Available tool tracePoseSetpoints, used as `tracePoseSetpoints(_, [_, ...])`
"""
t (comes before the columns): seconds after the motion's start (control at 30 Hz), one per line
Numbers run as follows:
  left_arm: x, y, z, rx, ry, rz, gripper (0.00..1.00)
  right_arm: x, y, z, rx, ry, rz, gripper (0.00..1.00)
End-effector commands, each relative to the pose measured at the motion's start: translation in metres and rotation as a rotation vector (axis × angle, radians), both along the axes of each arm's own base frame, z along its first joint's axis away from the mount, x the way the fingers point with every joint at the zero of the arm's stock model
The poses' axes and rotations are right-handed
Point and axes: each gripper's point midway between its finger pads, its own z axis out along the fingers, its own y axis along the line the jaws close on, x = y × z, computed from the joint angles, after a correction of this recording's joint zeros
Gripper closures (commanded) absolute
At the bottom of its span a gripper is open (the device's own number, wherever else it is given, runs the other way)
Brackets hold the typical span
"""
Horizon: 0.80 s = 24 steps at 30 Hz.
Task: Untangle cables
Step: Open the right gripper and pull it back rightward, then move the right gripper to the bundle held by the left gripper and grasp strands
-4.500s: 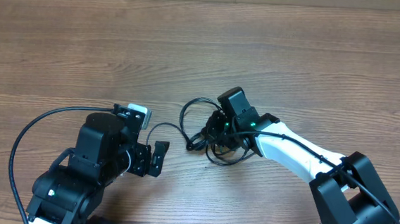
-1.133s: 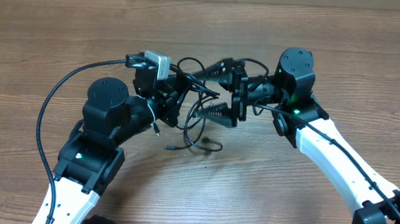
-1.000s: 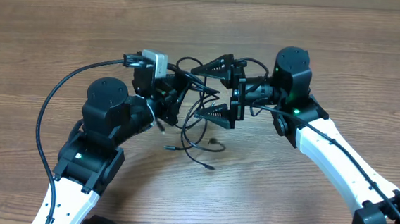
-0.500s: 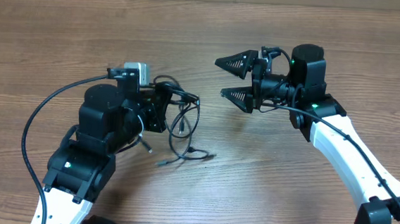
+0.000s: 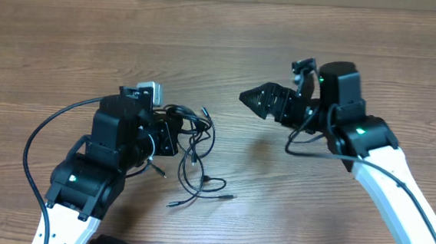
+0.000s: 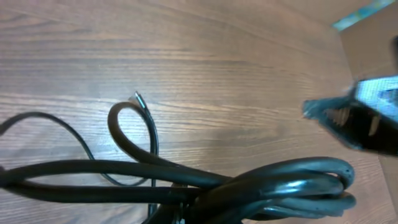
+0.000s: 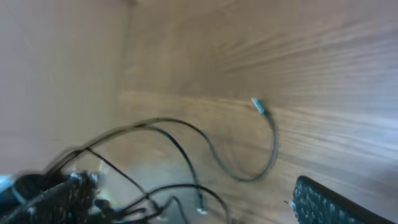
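Several thin black cables [image 5: 199,155] sit bunched at the left end effector [image 5: 173,131], which is clenched on the knot, with loose plug ends dangling above the table [image 5: 223,45]. The right end effector [image 5: 255,101] hovers released and empty, apart from them. Most of the untangling appears not yet done.

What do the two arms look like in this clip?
Left arm and right arm: black joint housings, white links, small green lights, thick black wires looped outside. Right pincer: black and triangular. Left wrist carries a grey camera block.
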Motion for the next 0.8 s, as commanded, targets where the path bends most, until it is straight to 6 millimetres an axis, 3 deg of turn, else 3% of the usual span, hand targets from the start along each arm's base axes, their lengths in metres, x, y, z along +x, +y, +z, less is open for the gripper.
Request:
tracePoseSetpoints(0.0, [0.001,-0.016,0.037,-0.004,-0.046,-0.129,0.96,-0.02,0.009,0.046,-0.141,-0.358,0.189,0.0])
tracePoseSetpoints(0.2, [-0.01,-0.019,0.028,0.084,0.128,-0.238,0.96,-0.072,0.042,0.061,-0.249,-0.603,0.433,0.03])
tracePoseSetpoints(0.3, [-0.015,-0.018,0.023,0.116,0.2,-0.26,0.96,-0.086,0.053,0.061,-0.312,-0.672,0.482,0.09])
tracePoseSetpoints(0.5, [-0.014,-0.02,0.02,0.11,0.236,-0.265,0.96,-0.096,0.064,0.058,-0.377,-0.749,0.538,0.36])
tracePoseSetpoints(0.77, [-0.021,-0.038,0.025,0.073,0.224,-0.337,0.96,-0.096,0.066,0.061,-0.374,-0.764,0.538,0.44])
